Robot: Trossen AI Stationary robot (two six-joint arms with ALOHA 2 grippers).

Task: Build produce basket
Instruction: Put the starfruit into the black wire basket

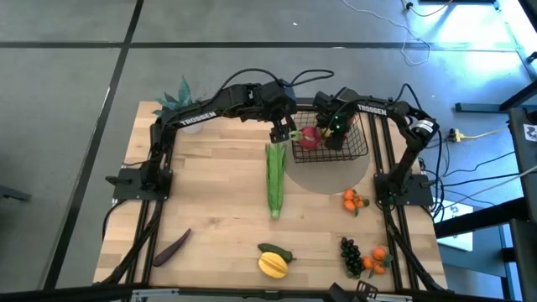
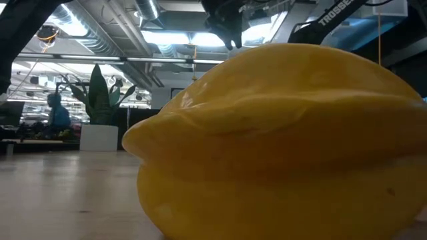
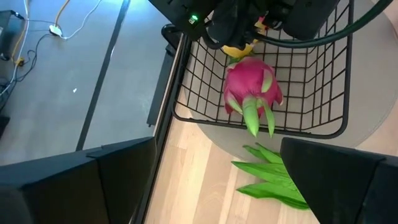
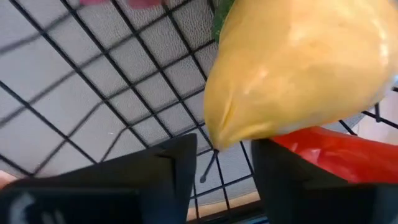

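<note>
The black wire basket (image 1: 351, 144) stands on a grey round mat at the table's far right. A pink radish-like fruit (image 1: 309, 137) with green leaves lies in it and also shows in the left wrist view (image 3: 252, 87). My right gripper (image 1: 336, 127) reaches down into the basket, fingers (image 4: 221, 168) narrowly open. A yellow mango-like fruit (image 4: 298, 68) lies just ahead of them on a red piece (image 4: 329, 155). My left gripper (image 1: 283, 131) is open and empty (image 3: 217, 152) above the far leafy end of the green corn (image 1: 275, 178), which lies flat on the table.
Oranges (image 1: 354, 200) lie near the mat. Dark grapes (image 1: 351, 255) and more oranges (image 1: 377, 260) lie at the near right. A yellow fruit (image 1: 273, 265) beside a green pepper (image 1: 278, 251) fills the low view (image 2: 280, 140). A purple eggplant (image 1: 172, 247) lies near left; a spiky plant (image 1: 176, 96) stands far left.
</note>
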